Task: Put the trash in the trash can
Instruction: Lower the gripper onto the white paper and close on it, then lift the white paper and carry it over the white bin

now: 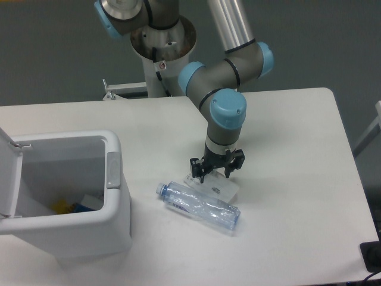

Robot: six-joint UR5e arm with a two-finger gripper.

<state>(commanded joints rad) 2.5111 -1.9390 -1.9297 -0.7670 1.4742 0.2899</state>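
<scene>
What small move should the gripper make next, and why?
Probably lower a touch more and close on the wrapper. The gripper is open with its fingers right above the wrapper's far edge, while the bottle lies nearer the camera, beside it. Both pieces are on the table, not in the open trash can.

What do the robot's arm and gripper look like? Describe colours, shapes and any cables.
The arm is built of silvery-grey metal tubes joined by rounded joints with light blue caps. Its wrist ends in a small black gripper with two short black fingers. A thin cable runs along the white base column behind.
</scene>
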